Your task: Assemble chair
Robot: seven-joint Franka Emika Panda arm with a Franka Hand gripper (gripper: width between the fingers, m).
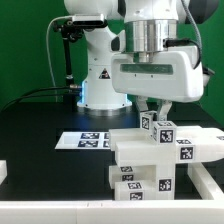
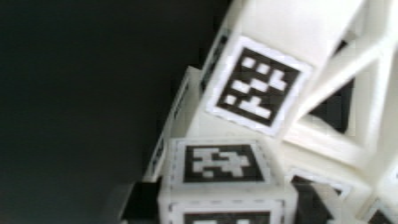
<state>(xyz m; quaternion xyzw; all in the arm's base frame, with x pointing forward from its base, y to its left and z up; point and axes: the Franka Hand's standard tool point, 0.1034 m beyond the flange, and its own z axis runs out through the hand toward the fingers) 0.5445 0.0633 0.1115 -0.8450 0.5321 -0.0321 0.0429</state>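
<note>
The white chair parts (image 1: 150,165) stand stacked at the exterior view's right, with black-and-white tags on their faces. An upright tagged leg bar (image 1: 161,130) rises from the top of the stack. My gripper (image 1: 155,112) hangs right over it with its fingers down around the bar's top, shut on it as far as I can see. In the wrist view the bar (image 2: 221,166) shows close up at the bottom middle, beside a slanted white piece with a large tag (image 2: 263,84). My fingertips are hidden there.
The marker board (image 1: 88,140) lies flat on the black table, to the exterior view's left of the stack. The arm's white base (image 1: 100,85) stands behind it. A white piece (image 1: 3,172) shows at the left edge, and a white rim (image 1: 205,190) at the lower right.
</note>
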